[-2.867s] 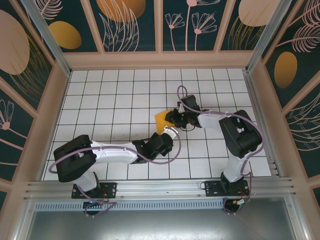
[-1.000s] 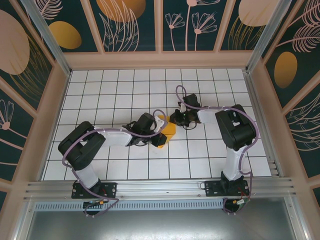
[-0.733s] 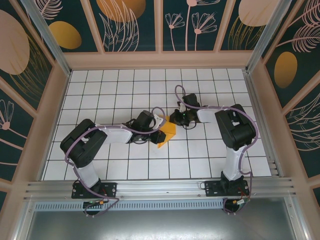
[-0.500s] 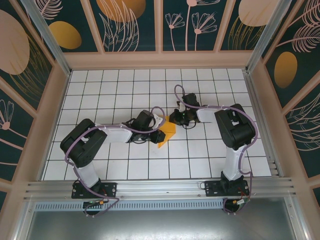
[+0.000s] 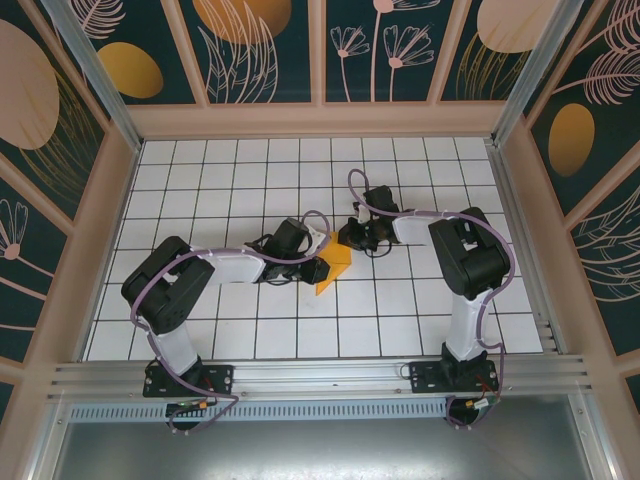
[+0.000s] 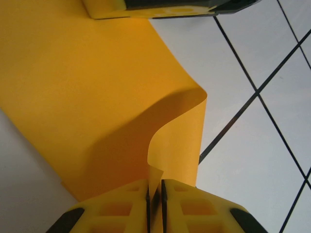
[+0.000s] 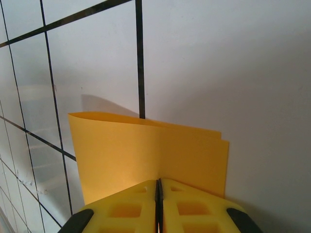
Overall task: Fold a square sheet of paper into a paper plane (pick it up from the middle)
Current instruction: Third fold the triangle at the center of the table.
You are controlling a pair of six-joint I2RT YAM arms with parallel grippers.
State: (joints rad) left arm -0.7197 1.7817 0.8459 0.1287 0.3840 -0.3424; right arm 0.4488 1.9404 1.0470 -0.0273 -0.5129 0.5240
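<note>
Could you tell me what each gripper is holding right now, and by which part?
Only the left one holds the paper. The left gripper pinches the tip of a curled-up flap; the right gripper just presses its fingertips on the folded layers.

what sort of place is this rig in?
Probably a purpose-built robot test cell: white grid-tiled floor, aluminium frame rail along the near edge, printed botanical wall panels boxing it in.
</note>
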